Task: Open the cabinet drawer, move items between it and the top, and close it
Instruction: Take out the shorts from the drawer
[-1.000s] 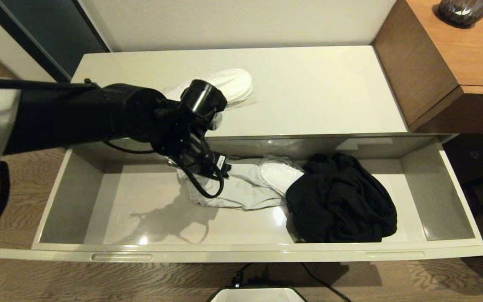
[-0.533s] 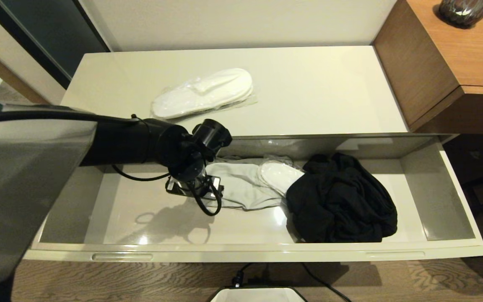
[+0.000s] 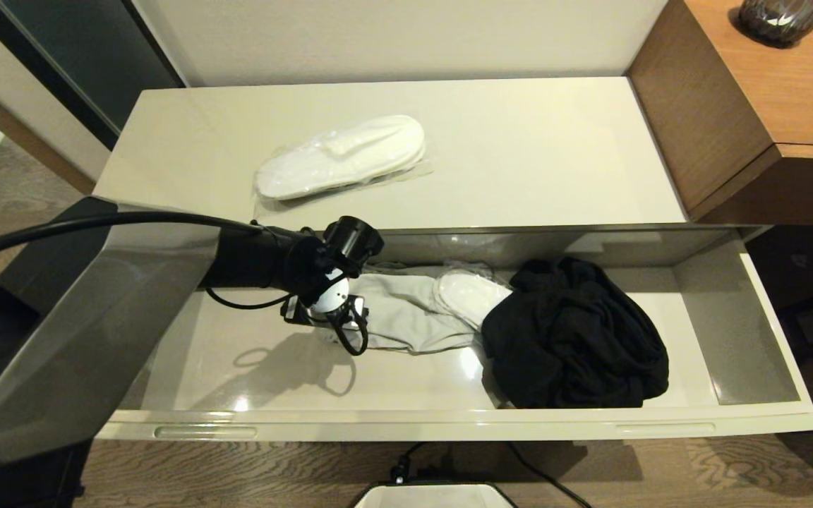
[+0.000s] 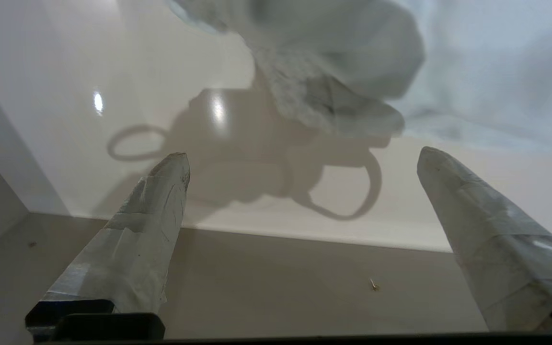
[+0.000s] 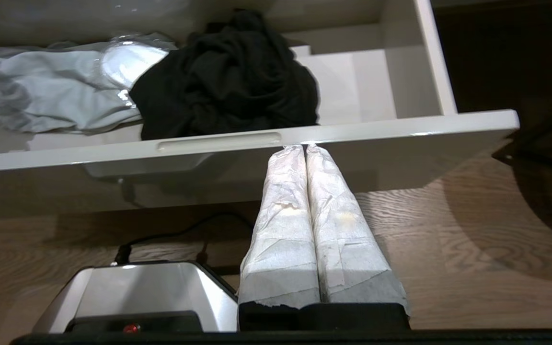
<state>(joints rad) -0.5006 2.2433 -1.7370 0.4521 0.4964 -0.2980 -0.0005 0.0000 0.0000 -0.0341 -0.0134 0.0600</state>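
Observation:
The cabinet drawer [image 3: 449, 423] stands pulled out. Inside lie a light grey garment [image 3: 410, 317], a wrapped pair of white slippers [image 3: 466, 293] partly on it, and a black garment [image 3: 572, 346] to the right. Another wrapped pair of slippers [image 3: 343, 155] rests on the top [image 3: 519, 155]. My left gripper [image 3: 325, 314] hangs low inside the drawer at the grey garment's left end. In the left wrist view the left gripper [image 4: 302, 160] is open and empty, with the grey garment [image 4: 333, 72] just beyond its fingertips [image 4: 175, 165]. My right gripper [image 5: 303, 148] is shut and empty below the drawer front [image 5: 376, 134].
A taller brown wooden unit [image 3: 752, 106] with a dark glass vase [image 3: 780, 17] borders the cabinet on the right. My base [image 3: 435, 494] and a black cable [image 3: 547, 476] lie on the wooden floor in front of the drawer. The drawer's left third is bare.
My left arm has swung down from the top's front edge into the drawer, to the grey garment's left end. The slippers on the top are now uncovered. The gripper stayed open.

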